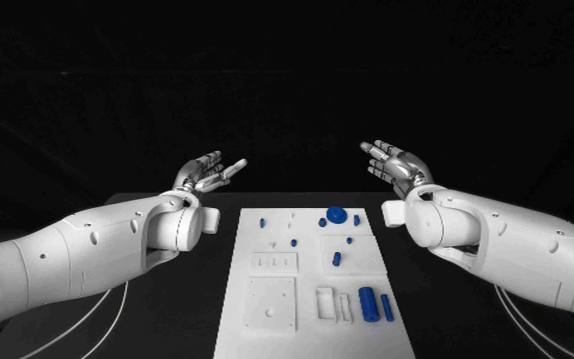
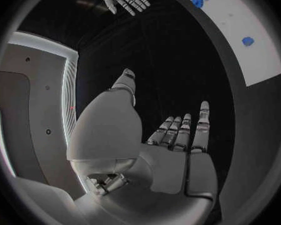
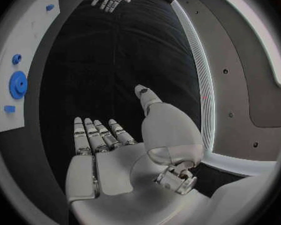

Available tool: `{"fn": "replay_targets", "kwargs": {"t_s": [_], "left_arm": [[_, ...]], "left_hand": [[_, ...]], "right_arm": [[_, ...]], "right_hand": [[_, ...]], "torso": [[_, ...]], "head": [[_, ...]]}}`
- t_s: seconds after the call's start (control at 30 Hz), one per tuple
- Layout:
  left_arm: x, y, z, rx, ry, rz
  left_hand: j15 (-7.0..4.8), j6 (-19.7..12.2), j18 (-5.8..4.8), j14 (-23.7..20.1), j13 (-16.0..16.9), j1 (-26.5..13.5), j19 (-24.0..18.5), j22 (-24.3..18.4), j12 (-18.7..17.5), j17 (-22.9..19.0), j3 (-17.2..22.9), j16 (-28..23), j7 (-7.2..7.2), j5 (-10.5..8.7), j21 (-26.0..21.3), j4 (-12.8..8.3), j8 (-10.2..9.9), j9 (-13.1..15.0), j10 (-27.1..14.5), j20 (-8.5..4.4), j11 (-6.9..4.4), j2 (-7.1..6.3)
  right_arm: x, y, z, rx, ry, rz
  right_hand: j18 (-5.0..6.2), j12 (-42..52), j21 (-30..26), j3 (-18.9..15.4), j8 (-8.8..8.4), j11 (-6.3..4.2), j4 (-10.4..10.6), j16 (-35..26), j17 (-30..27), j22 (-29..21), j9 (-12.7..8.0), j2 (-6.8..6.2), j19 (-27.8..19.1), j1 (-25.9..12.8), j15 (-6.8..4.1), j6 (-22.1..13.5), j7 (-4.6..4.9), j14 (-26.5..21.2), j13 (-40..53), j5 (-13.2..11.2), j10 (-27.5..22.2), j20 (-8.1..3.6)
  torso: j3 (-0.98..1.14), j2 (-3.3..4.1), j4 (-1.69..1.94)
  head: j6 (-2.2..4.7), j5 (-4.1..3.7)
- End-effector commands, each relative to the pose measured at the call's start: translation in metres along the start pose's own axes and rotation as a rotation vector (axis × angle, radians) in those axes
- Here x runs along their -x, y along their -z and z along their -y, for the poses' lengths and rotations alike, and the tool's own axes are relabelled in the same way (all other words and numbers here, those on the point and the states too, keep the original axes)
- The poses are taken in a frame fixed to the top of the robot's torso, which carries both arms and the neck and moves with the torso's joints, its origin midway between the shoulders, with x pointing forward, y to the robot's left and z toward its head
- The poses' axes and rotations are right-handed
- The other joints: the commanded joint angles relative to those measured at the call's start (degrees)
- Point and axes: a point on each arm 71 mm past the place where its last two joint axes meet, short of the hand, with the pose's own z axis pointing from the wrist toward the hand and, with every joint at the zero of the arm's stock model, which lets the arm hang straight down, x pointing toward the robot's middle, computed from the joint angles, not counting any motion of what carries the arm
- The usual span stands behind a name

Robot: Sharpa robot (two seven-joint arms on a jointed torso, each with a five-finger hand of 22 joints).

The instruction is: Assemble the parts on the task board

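- The board [image 1: 313, 293] lies lengthwise in the middle of the black surface [image 1: 449, 317], its long edges running away from the robot.
- The left hand [image 1: 208, 172] is raised beyond the board's far left corner, fingers spread, grasping nothing.
- The right hand [image 1: 397, 164] is raised beyond the far right corner, fingers likewise apart and released.
- A blue gear [image 1: 338, 214] sits near the board's far edge; small blue pieces [image 1: 338, 258] lie mid-board.
- Two blue cylinders [image 1: 368, 303] lie near the right edge at the near end.
- Bare dark surface runs along both long edges, between board and arms.
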Motion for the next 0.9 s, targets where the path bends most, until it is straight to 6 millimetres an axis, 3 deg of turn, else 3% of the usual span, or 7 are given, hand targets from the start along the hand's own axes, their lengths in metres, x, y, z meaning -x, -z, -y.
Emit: {"fn": "replay_targets", "kwargs": {"t_s": [0.03, 0.37, 0.47, 0.57, 0.67, 0.7, 0.9], "left_arm": [[-0.003, -0.005, 0.0, 0.062, 0.043, -0.093], [0.004, -0.005, 0.001, 0.06, 0.043, -0.089], [0.004, -0.005, 0.001, 0.06, 0.037, -0.099], [0.006, -0.005, 0.002, 0.055, 0.023, -0.103], [0.008, -0.004, 0.004, 0.04, 0.013, -0.103], [0.009, -0.003, 0.005, 0.03, 0.011, -0.102], [0.01, 0.002, 0.013, 0.006, 0.043, -0.193]], "left_hand": [[0.17, 0.92, 1.28, 0.98, 0.13, 2.5, 1.34, 0.13, 0.38, 0.11, 0.14, 0.38, 0.22, 0.33, 0.31, 0.89, 0.37, 0.15, 0.85, 0.52, 0.24, -0.42], [0.17, 1.28, 1.29, 1.16, 0.15, 2.77, 1.45, 0.15, 0.4, 0.12, 0.54, 0.4, 0.28, 0.43, 0.33, 0.85, 0.4, 0.18, 1.17, 0.53, 0.34, -0.09], [0.41, 2.27, 1.31, 1.42, 0.19, 4.26, 1.59, 0.16, 0.44, 0.13, 3.03, 0.4, 0.86, 6.23, 0.36, 0.54, 0.48, 0.24, 2.0, 0.52, 0.67, 2.86], [1.25, 4.09, 1.72, 4.62, 0.42, 2.42, 4.61, 0.49, 0.64, 0.29, 3.83, 0.57, 1.95, 4.44, 0.91, 0.2, 0.61, 0.34, 6.6, 0.41, 1.93, 4.91], [3.13, 8.65, 1.86, 15.11, 0.68, 2.97, 11.27, 1.11, 0.89, 0.82, 4.15, 1.36, 2.18, 2.54, 2.49, -0.41, 0.94, 0.6, 11.65, -1.03, 2.33, 5.73], [3.41, 12.83, 0.35, 22.36, 0.83, 2.46, 13.52, 1.28, 1.01, 1.13, 4.07, 1.89, 2.41, 2.37, 3.53, -2.92, 0.95, 0.73, 15.81, -2.75, 2.51, 7.12], [0.1, 34.1, -1.91, 40.73, 1.66, 2.99, 21.82, 2.25, 2.09, 1.79, 2.09, 3.75, 2.27, 0.82, 8.29, -14.03, 2.06, 1.88, 42.43, -7.55, 1.48, 13.67]], "right_arm": [[-0.002, -0.006, 0.0, -0.096, 0.043, -0.204], [0.02, -0.02, -0.01, -0.061, 0.167, -0.178], [0.02, -0.022, -0.011, -0.031, 0.21, -0.174], [0.02, -0.024, -0.012, 0.01, 0.282, -0.183], [0.021, -0.025, -0.013, 0.048, 0.367, -0.193], [0.02, -0.025, -0.014, 0.071, 0.422, -0.202], [0.011, -0.024, -0.016, 0.161, 0.696, -0.278]], "right_hand": [[0.62, 0.44, 0.49, -0.22, 0.32, 0.46, -1.02, 0.42, 0.16, 0.17, 0.12, 0.47, 0.58, 3.39, 0.37, 1.32, 6.9, 1.51, 0.14, 0.55, 1.11, 0.77], [0.95, 0.96, 1.53, -0.56, 0.94, -1.13, -4.2, 0.89, 0.64, 0.56, 0.69, 1.05, 5.65, 8.66, -0.75, 11.35, 5.31, 10.8, 0.68, -0.32, 11.3, -0.04], [0.77, 1.17, 2.0, -0.61, 1.11, -1.75, -5.28, 1.04, 0.78, 0.75, 0.91, 1.19, 8.53, 9.73, -1.27, 15.83, 4.67, 13.79, 0.87, -0.8, 15.26, -0.56], [0.61, 1.48, 3.05, 2.47, 1.58, -2.84, -6.62, 1.4, 1.09, 1.15, 1.35, 3.0, 14.21, 11.48, -2.3, 25.05, 3.28, 20.32, 1.16, -6.15, 21.9, -1.54], [0.25, 1.57, 4.59, 8.84, 1.6, -3.98, -7.51, 1.51, 1.44, 1.59, 1.51, 1.67, 22.63, 11.15, -3.78, 31.17, 2.58, 31.27, 1.5, -12.69, 29.98, -3.05], [0.19, 1.85, 5.72, 10.6, 1.97, -4.68, -7.53, 2.23, 1.94, 2.0, 1.77, 0.61, 28.04, 10.75, -4.62, 35.23, 2.16, 38.31, 1.69, -12.83, 34.8, -3.77], [0.06, 2.78, 10.59, 15.4, 3.76, -9.33, -8.93, 4.07, 3.2, 2.96, 3.11, -1.86, 41.83, 10.76, -10.37, 48.39, -0.65, 52.8, 2.12, -12.91, 52.27, -9.11]], "torso": [[0.0, 0.01, 0.0], [-0.1, 0.03, -0.06], [-0.08, 0.04, -0.08], [-0.11, 0.04, -0.24], [-0.13, 0.26, -0.17], [-0.1, 0.41, -0.15], [-0.2, 1.52, -0.07]], "head": [[0.0, -0.01], [-0.33, -0.02], [-0.58, 0.12], [-0.74, 0.22], [-0.95, 0.26], [-0.9, 0.3], [-0.35, -0.27]]}}
